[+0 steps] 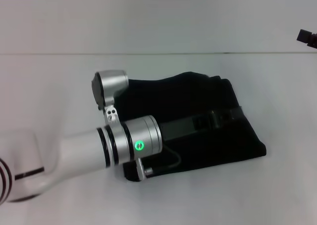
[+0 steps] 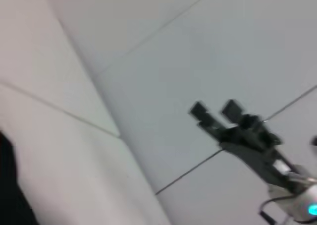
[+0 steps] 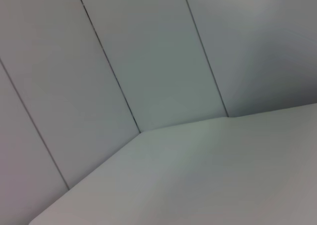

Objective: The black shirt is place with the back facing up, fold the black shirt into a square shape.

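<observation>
Left pincer (image 1: 233, 115) stretched forward, low; right pincer (image 2: 214, 111) raised, fingers spread.

The black shirt (image 1: 198, 98) is plain black all over, with no picture on it. The surface (image 1: 277, 185) is white. The left arm (image 1: 84, 150) is white and silver with black rings and a small green light.

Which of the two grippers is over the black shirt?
The left gripper; it reaches across the black shirt. The right gripper is away at the far right edge.
</observation>
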